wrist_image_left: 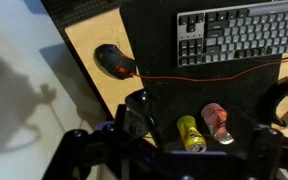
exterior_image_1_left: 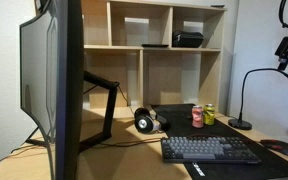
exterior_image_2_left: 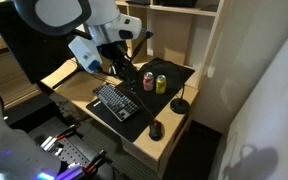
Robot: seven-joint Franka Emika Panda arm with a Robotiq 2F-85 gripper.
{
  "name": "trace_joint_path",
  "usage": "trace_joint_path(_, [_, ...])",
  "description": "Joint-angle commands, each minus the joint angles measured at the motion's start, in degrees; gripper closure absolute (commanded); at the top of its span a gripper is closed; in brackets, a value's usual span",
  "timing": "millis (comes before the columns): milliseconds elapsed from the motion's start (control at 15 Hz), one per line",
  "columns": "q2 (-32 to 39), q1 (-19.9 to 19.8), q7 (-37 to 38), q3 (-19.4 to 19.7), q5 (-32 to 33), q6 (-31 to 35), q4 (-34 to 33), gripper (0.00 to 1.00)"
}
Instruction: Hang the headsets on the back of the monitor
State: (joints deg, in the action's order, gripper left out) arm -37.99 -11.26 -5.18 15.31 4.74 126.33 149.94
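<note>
- The gripper [wrist_image_left: 169, 152] hangs high above the worktop [exterior_image_1_left: 124, 150], over its lamp-side end. In the wrist view its jaws stand wide apart and nothing is between them.
- Directly under it (as the wrist view looks down) are the round base of the lamp [wrist_image_left: 139, 110], a yellow can [wrist_image_left: 191, 133] and a red can [wrist_image_left: 217, 122], both cans on the black mat [exterior_image_1_left: 179, 125].
- Further out lie the mouse [wrist_image_left: 112, 60] and the keyboard [wrist_image_left: 234, 35], toward the front edge of the worktop.
- The headsets [exterior_image_1_left: 144, 121] lie on the worktop near its back edge, just beside the cans and close to the black support arm of the monitor [exterior_image_1_left: 54, 80]. Nothing touches them.
- The monitor stands at the opposite end of the worktop, and nothing hangs on its back.
- My judgement: the task is at its beginning. No part is done: the headsets are not yet grasped, and what is left is to go down to them, take them, carry them to the monitor end and hook the headband over the top edge.
</note>
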Motion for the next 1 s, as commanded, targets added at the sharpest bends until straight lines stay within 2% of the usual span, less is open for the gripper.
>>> trace_joint_path(0, [0.1,-0.8,-0.5,-0.7,-0.6,-0.1,-0.1,0.00])
trace_joint_path(133, [-0.1,2.5,-6.9,2.4,-3.8,-0.6,-0.3,0.00])
trace_joint_path(333, [-0.4,6.9,-15.3,5.9,-11.3,2.6,0.5,0.00])
trace_joint_path(400, [-5.5,8.7,-12.1,2.0,-14.0,-6.9,-4.5,0.00])
trace_joint_path(533, [-5.4,12.3,-13.3,1.1,-18.3,-12.2,-7.8,0.00])
trace_joint_path(600, [-3.0,9.1,-13.1,1.7,-15.7,-6.8,-4.6,0.00])
trace_joint_path(733, [-5.5,11.5,-12.3,0.0,-17.6,-10.8,-7.4,0.00])
trace_joint_path(867, [-6.1,11.8,-12.4,0.1,-17.8,-11.5,-7.7,0.00])
trace_joint_path(933, [-6.2,12.2,-12.3,-1.1,-17.4,-11.4,-6.2,0.00])
